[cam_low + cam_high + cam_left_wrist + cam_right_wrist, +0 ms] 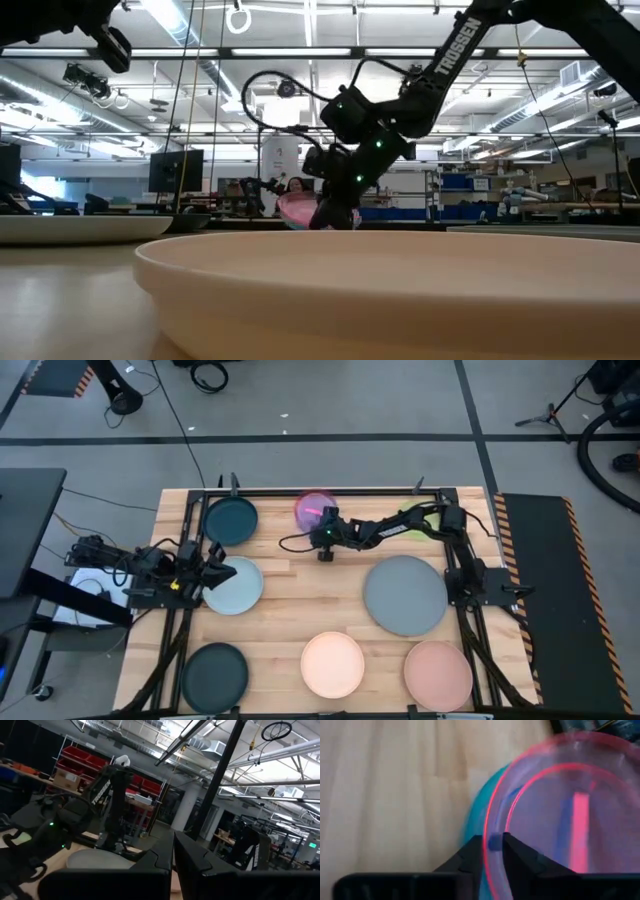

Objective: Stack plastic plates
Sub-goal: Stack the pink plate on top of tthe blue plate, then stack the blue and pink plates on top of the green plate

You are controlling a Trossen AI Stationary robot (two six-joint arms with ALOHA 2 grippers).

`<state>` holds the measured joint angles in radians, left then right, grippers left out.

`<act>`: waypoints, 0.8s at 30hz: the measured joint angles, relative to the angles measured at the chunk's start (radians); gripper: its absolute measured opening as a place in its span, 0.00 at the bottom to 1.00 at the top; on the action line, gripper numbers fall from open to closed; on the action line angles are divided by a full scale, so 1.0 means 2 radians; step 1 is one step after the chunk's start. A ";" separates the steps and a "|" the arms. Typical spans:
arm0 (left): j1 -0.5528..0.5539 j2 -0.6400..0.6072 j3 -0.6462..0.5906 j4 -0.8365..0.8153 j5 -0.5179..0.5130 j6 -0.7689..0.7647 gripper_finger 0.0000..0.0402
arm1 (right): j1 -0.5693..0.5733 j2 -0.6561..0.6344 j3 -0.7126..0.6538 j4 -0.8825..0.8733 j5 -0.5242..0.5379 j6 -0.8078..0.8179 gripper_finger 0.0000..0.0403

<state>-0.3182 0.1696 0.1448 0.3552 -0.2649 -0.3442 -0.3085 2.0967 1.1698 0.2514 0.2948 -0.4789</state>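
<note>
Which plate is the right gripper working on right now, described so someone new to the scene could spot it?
Start at the far edge of the wooden table, near its middle, just right of the dark teal plate in the far-left corner. The right gripper has its fingers on either side of the rim of a small translucent red-pink plate. It is the only see-through pink one, and cyan shows beneath it.

Dark jointed right arm point(440, 70) bears white TROSSEN lettering, a green light, looping black cable.
</note>
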 joint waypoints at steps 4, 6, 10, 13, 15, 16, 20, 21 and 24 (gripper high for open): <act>0.000 0.000 0.000 0.000 0.000 0.000 0.06 | 0.003 -0.027 0.000 -0.007 0.012 0.002 0.32; 0.000 0.000 0.000 0.000 0.000 0.000 0.06 | 0.003 -0.035 0.000 -0.018 0.007 0.006 0.36; 0.000 0.000 0.000 0.000 0.000 -0.001 0.06 | 0.003 -0.041 0.000 -0.025 -0.023 0.015 0.41; 0.000 0.000 0.000 0.000 0.000 -0.002 0.06 | 0.002 -0.037 0.000 -0.042 -0.056 0.021 0.41; 0.000 0.000 0.000 -0.001 0.000 -0.002 0.06 | 0.000 -0.036 0.000 -0.062 -0.065 0.027 0.41; 0.000 0.000 0.000 0.000 0.000 -0.002 0.06 | -0.002 -0.036 0.000 -0.070 -0.066 0.030 0.41; 0.000 0.000 0.000 0.000 0.000 -0.002 0.06 | -0.009 -0.036 0.000 -0.088 -0.037 0.033 0.41; 0.000 0.000 0.000 0.000 0.000 -0.001 0.06 | -0.011 -0.036 0.000 -0.087 -0.026 0.032 0.41; 0.000 0.000 0.000 -0.001 0.000 -0.002 0.06 | -0.017 -0.036 0.000 -0.085 -0.027 0.032 0.41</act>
<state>-0.3180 0.1697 0.1448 0.3542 -0.2649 -0.3473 -0.3435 2.0254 1.1706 0.0811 0.2411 -0.4145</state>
